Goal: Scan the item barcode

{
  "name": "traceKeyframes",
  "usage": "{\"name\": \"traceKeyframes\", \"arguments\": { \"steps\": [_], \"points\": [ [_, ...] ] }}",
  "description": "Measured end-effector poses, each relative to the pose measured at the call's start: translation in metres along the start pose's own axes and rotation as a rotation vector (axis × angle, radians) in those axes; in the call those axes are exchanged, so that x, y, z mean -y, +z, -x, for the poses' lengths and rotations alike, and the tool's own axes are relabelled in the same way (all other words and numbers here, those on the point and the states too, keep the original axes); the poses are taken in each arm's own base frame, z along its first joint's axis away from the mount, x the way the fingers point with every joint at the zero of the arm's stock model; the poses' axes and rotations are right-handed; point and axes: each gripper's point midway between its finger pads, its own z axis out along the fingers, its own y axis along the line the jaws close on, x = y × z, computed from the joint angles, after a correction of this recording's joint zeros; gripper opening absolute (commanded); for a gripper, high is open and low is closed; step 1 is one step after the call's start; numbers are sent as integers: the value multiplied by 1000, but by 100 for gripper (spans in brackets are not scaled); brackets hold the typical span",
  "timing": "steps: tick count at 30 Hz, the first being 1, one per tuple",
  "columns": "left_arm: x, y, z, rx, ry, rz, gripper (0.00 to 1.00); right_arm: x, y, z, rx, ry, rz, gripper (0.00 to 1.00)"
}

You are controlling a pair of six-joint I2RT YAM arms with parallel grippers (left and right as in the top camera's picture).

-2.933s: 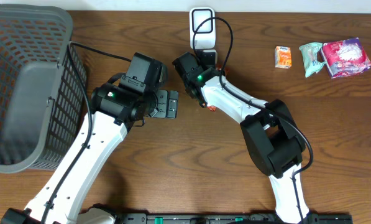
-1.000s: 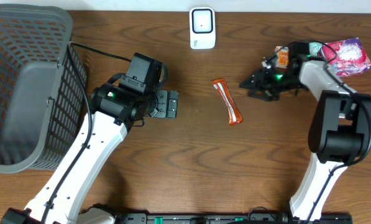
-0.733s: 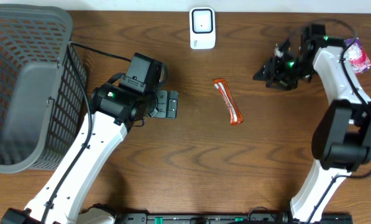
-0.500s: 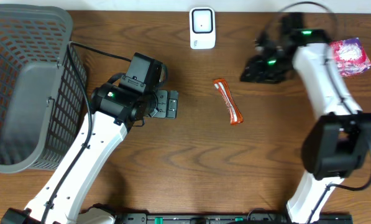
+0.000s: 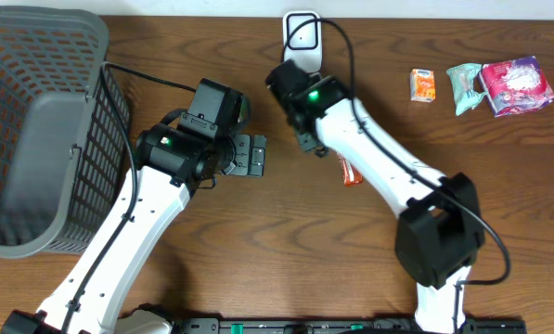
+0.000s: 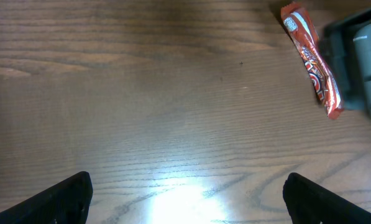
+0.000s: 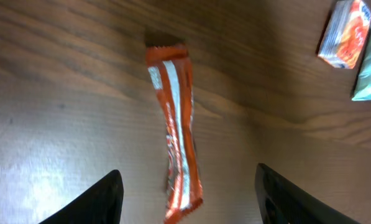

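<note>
The item, a thin orange snack bar (image 7: 176, 124), lies flat on the wooden table. My right gripper (image 7: 188, 183) hovers over it, open, with one finger on each side and neither touching the wrapper. In the overhead view only the bar's lower end (image 5: 351, 173) shows past the right gripper (image 5: 314, 145). The white barcode scanner (image 5: 302, 32) stands at the far edge, just behind the right wrist. My left gripper (image 5: 255, 155) rests left of the bar, open and empty. In the left wrist view the bar (image 6: 312, 59) lies at the upper right, with the left gripper (image 6: 188, 196) wide open.
A dark mesh basket (image 5: 35, 130) fills the left side of the table. At the far right lie a small orange box (image 5: 423, 84), a green packet (image 5: 463, 85) and a pink packet (image 5: 516, 85). A black cable (image 5: 337, 42) loops past the scanner.
My right arm has swung from the snacks at the far right back to the left, over the orange bar, and its jaws have widened. The left arm has not moved.
</note>
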Motion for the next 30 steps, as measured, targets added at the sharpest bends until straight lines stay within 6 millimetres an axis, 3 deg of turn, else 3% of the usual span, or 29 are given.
{"name": "traceKeyframes", "arguments": {
  "steps": [7,17,24,25,28,30],
  "points": [
    [0,0,0,0,0,0,98,-13,48,-26,-70,-29,-95,61],
    [0,0,0,0,0,0,98,-14,76,-39,-49,-14,-148,55],
    [0,0,0,0,0,0,98,-6,94,-53,-62,-4,-178,39],
    [0,0,0,0,0,0,98,-5,95,-52,-56,-2,-182,34],
    [0,0,0,0,0,0,98,-1,100,-52,-54,-5,-182,1],
    [0,0,0,0,0,0,98,4,103,-53,-59,1,-186,1]
  ]
}}
